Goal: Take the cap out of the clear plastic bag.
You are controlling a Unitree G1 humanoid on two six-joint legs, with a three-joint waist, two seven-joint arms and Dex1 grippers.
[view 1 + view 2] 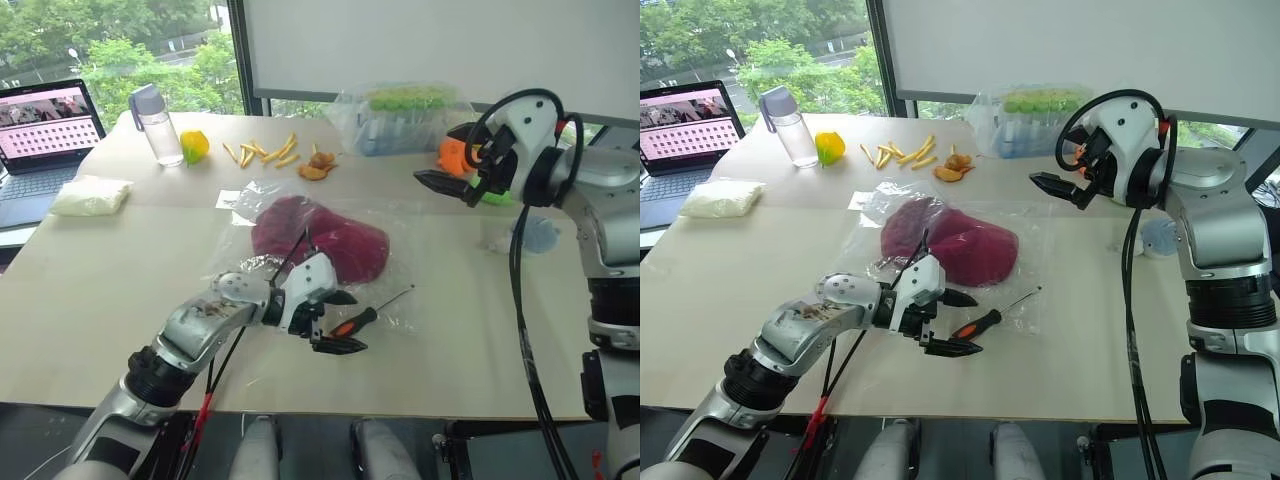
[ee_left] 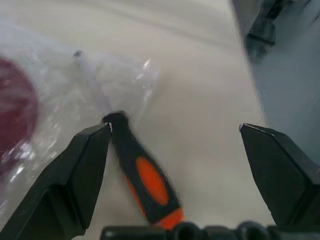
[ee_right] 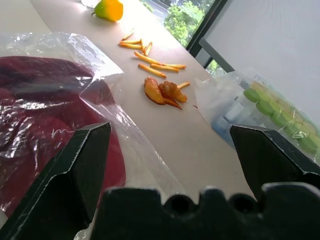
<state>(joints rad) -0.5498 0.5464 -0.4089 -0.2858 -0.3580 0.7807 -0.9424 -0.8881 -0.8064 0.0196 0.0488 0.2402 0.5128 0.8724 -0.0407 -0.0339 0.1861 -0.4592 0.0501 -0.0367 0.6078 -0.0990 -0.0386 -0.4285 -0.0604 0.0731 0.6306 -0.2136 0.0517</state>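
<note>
The dark red cap [image 1: 322,240] lies inside the clear plastic bag [image 1: 243,200], flat on the middle of the table. My left gripper [image 1: 355,322] stands open just above the bag's near edge. A screwdriver with an orange and black handle [image 2: 150,185] lies between its fingers, close to one of them, with its shaft on the plastic. My right gripper [image 1: 445,187] is open and empty, held up in the air to the right of the bag. In the right wrist view the cap [image 3: 50,110] and the crinkled bag [image 3: 90,55] sit beyond its fingers.
At the back stand a clear bag wrapping a blue tray with green items [image 1: 400,118], orange sticks [image 1: 265,152], a water bottle [image 1: 155,125] and a yellow-green toy [image 1: 195,147]. A laptop [image 1: 45,130] and a white packet [image 1: 92,195] are far left. An orange toy [image 1: 455,155] sits behind my right gripper.
</note>
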